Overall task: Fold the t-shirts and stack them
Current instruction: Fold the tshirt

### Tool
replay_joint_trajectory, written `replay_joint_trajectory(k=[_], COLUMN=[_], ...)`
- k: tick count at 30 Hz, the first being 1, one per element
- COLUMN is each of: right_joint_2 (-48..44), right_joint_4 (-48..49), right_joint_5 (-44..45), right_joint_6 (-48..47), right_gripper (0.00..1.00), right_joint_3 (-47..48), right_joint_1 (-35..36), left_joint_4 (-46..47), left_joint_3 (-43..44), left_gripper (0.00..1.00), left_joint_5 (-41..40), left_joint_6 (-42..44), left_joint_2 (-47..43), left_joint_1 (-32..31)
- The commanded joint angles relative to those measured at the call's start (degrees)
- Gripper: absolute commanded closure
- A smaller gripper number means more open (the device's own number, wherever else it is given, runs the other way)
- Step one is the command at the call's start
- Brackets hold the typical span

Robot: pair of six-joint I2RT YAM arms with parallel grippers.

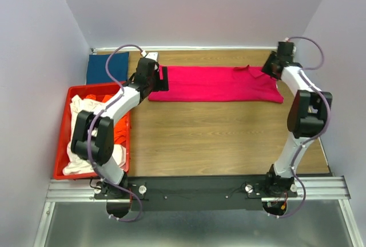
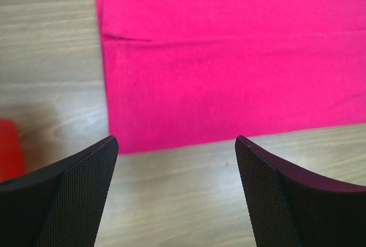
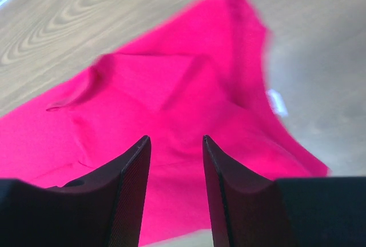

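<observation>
The magenta-pink t-shirt (image 1: 214, 84) lies folded into a long strip across the far half of the table. My left gripper (image 1: 162, 79) hovers at its left end, open and empty; in the left wrist view the shirt's corner (image 2: 229, 58) lies just ahead of the fingertips (image 2: 108, 150). My right gripper (image 1: 269, 67) is over the shirt's right end, open with nothing between the jaws; the right wrist view shows the rumpled collar end (image 3: 171, 98) below it. A dark blue t-shirt (image 1: 107, 67) lies folded at the far left. Orange (image 1: 117, 132) and cream-white (image 1: 86, 110) shirts fill the crate.
The red plastic crate (image 1: 62, 144) stands at the left edge beside the left arm. Grey walls close in the table on the left, back and right. Bare wooden tabletop (image 1: 217, 138) lies between the pink shirt and the arm bases.
</observation>
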Motion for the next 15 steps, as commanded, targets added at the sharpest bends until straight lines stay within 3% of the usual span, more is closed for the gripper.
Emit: replay_joint_trajectory(k=[1,9,15], right_joint_2=[-4.98,-3.94,-2.97], right_joint_4=[7.85,23.22,26.24], right_joint_5=[-16.2,-30.81,-29.6], right_joint_6=[9.22,18.09,20.13], right_gripper=[0.53,0.57,0.57], right_joint_3=[-10.7,-27.13,-32.51], right_joint_1=[-7.78,-17.29,-21.78], left_joint_4=[-4.9,-10.1,-12.73], left_joint_3=[6.88,14.37,11.39], left_gripper=[0.09,0.11,0.11], left_joint_5=[5.64,9.44,9.62], left_joint_6=[0.22,0.93,1.19], left_joint_2=[8.53,21.38,22.01], left_joint_1=[-0.18,0.96,2.81])
